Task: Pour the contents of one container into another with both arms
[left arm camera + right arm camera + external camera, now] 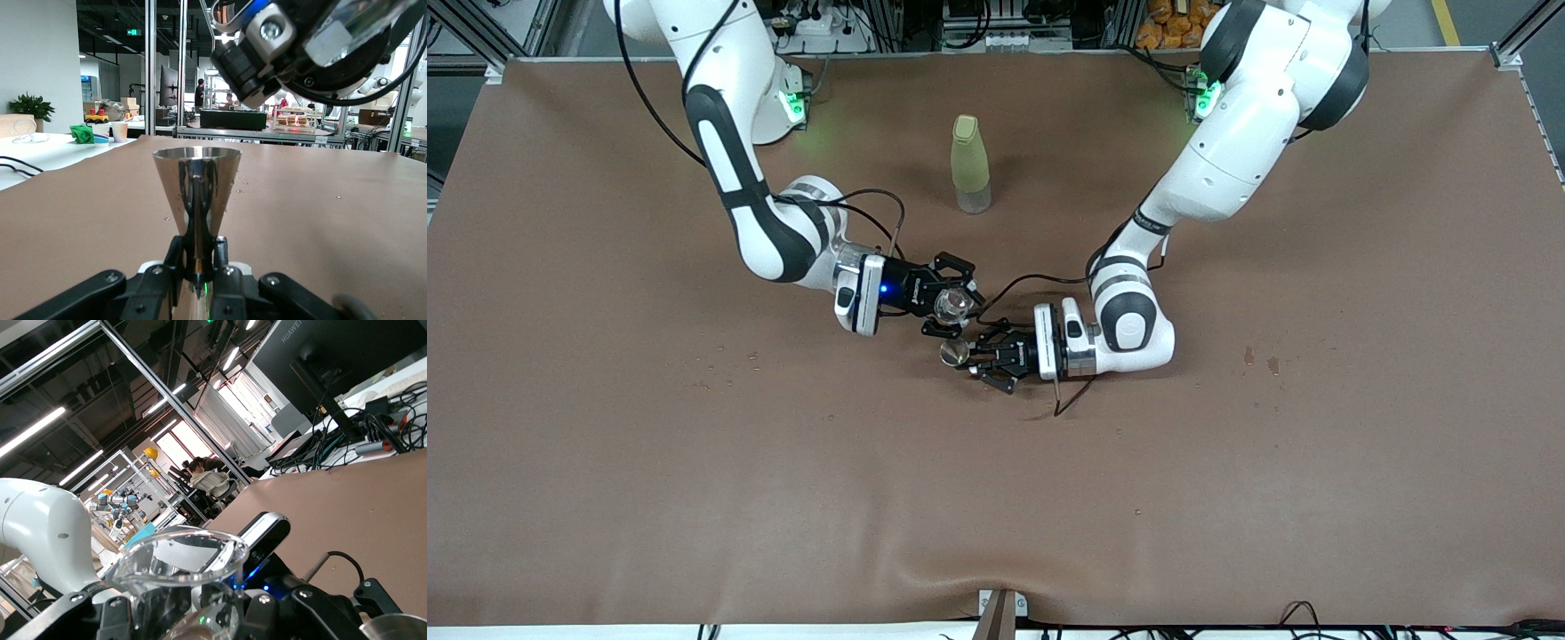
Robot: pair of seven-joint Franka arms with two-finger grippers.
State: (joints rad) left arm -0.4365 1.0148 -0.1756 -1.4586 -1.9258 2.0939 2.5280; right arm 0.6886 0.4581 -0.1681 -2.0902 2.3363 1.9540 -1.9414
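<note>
— Cup [953,304] location? It is held near the centre of the front view, clamped between the fingers of the right gripper [951,305], tipped with its mouth toward the metal jigger [953,354].

— And the jigger? It is gripped by its waist in the left gripper [980,360], fingers closed narrowly on it, just below the cup in the frame; its cone is seen upright in the left wrist view [197,181].

— What is the pour judged to turn on? The cup's rim being kept directly above the jigger's mouth. The bottle [969,164] is left standing at upper centre.
</note>
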